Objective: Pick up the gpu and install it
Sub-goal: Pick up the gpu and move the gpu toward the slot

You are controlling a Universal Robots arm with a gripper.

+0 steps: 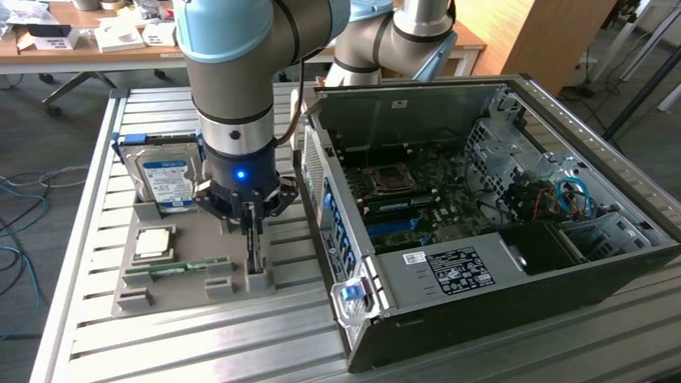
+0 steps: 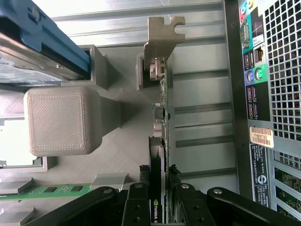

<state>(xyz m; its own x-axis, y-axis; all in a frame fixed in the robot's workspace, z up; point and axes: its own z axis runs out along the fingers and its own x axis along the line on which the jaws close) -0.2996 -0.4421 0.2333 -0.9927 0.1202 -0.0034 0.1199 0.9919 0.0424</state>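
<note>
Slatted aluminium forms the table (image 1: 213, 339), with a cluttered wooden desk (image 1: 75, 49) behind it. On the table sits a grey moulded holder (image 1: 136, 302) and, just beside it toward the exterior view's right, an open computer case (image 1: 479, 315) lying with its motherboard (image 1: 415, 199) exposed. The holder carries a silver hard drive (image 1: 165, 179) with a blue-white label standing at the back, a square processor (image 1: 155, 241) lying flat, and a narrow green memory stick (image 1: 175, 267) in front of it.

The gpu (image 1: 251, 254) stands on edge in a slot at the side of the holder nearest the case. The arm comes straight down over it, and the gripper (image 1: 250, 227) grasps the card's upper edge. In the wrist view the gpu (image 2: 162, 117) appears edge-on, its metal bracket (image 2: 160, 30) at the far end. The black fingers (image 2: 141, 200) sit on either side of it, pressed against both faces. The card's lower edge is in the holder (image 2: 122, 155), between the hard drive (image 2: 37, 47) and the case's port panel (image 2: 256, 94).
</note>
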